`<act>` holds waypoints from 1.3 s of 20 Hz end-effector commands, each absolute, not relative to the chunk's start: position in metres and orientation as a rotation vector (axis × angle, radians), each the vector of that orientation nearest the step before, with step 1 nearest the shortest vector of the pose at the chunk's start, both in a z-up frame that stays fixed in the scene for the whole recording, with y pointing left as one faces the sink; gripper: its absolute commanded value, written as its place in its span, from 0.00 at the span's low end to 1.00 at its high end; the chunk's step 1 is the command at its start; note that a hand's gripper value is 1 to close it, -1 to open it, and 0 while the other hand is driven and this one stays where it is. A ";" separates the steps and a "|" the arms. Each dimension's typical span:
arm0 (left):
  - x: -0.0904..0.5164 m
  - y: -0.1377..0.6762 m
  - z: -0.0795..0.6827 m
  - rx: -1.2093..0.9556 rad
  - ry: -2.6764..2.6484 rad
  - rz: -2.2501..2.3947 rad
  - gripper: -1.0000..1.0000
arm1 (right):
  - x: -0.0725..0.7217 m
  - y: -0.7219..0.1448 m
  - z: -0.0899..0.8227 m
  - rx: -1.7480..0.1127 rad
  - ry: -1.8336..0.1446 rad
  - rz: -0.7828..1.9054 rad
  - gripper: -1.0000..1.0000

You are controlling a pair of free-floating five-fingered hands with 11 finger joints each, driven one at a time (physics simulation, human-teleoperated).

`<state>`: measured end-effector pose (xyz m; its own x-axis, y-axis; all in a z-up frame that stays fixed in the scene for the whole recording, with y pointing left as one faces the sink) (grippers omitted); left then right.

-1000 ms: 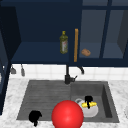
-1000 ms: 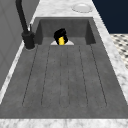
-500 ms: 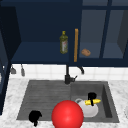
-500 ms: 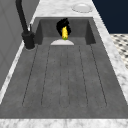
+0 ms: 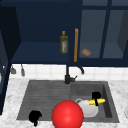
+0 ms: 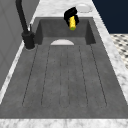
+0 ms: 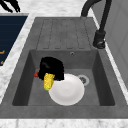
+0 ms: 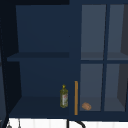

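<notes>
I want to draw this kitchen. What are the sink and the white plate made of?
The sink looks like dark grey stone or composite: matte and speckled, with no shine. The plate under the right robot hand with the corn looks like smooth white ceramic, though it could be plastic.

The sink [image 6: 65, 82] looked like matt, slightly grainy grey stone or composite, with a ribbed draining board, and the counter [image 6: 120, 75] around it was pale speckled marble. The plate [image 7: 67, 93] was smooth white, like glazed ceramic, and the corn cob [image 7: 49, 81] in the matt black right hand [image 7: 52, 68] looked bumpy and yellow. The tap [image 6: 25, 27] was dull black metal, the bottle [image 5: 63, 43] looked like greenish glass, and the ball [image 5: 67, 114] was an even, smooth red.
</notes>
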<state>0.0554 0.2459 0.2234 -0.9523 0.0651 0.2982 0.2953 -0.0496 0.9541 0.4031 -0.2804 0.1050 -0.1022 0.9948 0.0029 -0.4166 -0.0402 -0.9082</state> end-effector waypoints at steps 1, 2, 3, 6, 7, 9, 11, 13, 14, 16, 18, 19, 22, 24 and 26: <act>0.055 0.246 0.223 -0.393 -2.047 -2.130 0.50 | 0.379 -0.291 0.136 -0.862 -0.960 1.467 1.00; 0.055 0.246 0.223 -0.393 -2.047 -2.130 0.50 | 0.373 -0.294 0.143 -0.864 -0.960 1.464 1.00; 0.055 0.246 0.223 -0.393 -2.047 -2.130 0.50 | 0.366 -0.297 0.151 -0.865 -0.962 1.463 1.00; 0.055 0.246 0.223 -0.393 -2.047 -2.130 0.50 | 0.349 -0.307 0.172 -0.862 -0.961 1.464 1.00; 0.055 0.246 0.223 -0.393 -2.047 -2.130 0.50 | 0.344 -0.310 0.180 -0.859 -0.957 1.463 1.00; 0.055 0.246 0.223 -0.393 -2.047 -2.130 0.50 | 0.338 -0.316 0.194 -0.844 -0.945 1.467 1.00; 0.055 0.246 0.223 -0.393 -2.047 -2.130 0.50 | 0.333 -0.328 0.208 -0.831 -0.948 1.463 1.00; 0.055 0.246 0.223 -0.393 -2.047 -2.130 0.50 | 0.329 -0.342 0.219 -0.828 -0.979 1.438 1.00; 0.055 0.246 0.223 -0.393 -2.047 -2.130 0.50 | 0.326 -0.347 0.224 -0.826 -0.984 1.430 1.00; 0.055 0.246 0.223 -0.393 -2.047 -2.130 0.50 | 0.328 -0.358 0.231 -0.797 -1.001 1.429 1.00; 0.055 0.246 0.223 -0.393 -2.047 -2.130 0.50 | 0.326 -0.369 0.238 -0.778 -1.004 1.423 1.00; 0.055 0.246 0.223 -0.393 -2.047 -2.130 0.50 | 0.326 -0.375 0.242 -0.774 -1.006 1.421 1.00; 0.055 0.246 0.223 -0.393 -2.047 -2.130 0.50 | 0.324 -0.392 0.250 -0.761 -1.015 1.412 1.00; 0.055 0.246 0.223 -0.393 -2.047 -2.130 0.50 | 0.323 -0.406 0.249 -0.773 -1.031 1.405 1.00; 0.055 0.246 0.223 -0.393 -2.047 -2.130 0.50 | 0.322 -0.420 0.249 -0.776 -1.039 1.401 1.00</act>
